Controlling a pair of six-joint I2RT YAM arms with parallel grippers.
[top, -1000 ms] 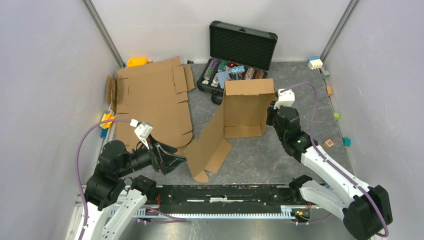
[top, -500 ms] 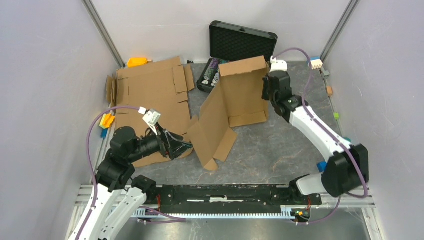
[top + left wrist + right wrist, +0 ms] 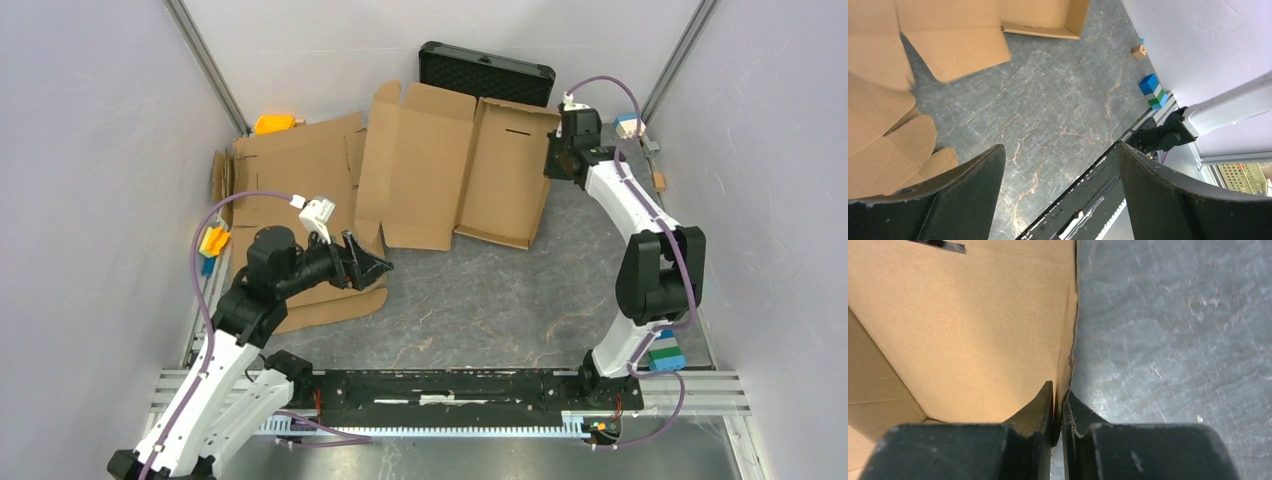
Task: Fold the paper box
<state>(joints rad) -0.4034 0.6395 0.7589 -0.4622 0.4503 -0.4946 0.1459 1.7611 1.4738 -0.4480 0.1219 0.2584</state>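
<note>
Paper box (image 3: 450, 165) lifted rearward, now spread against black case (image 3: 487, 72), right arm (image 3: 620, 195) extended back, left arm (image 3: 290, 265) advanced.

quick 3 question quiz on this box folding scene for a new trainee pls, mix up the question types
1. True or false: the right gripper is shut on an edge of the paper box.
2. The left gripper is: A) open, holding nothing; B) shut on cardboard; C) out of view.
3. In the top view, what dark thing stands right behind the paper box?
Key: 1 true; 2 A; 3 the black case.
</note>
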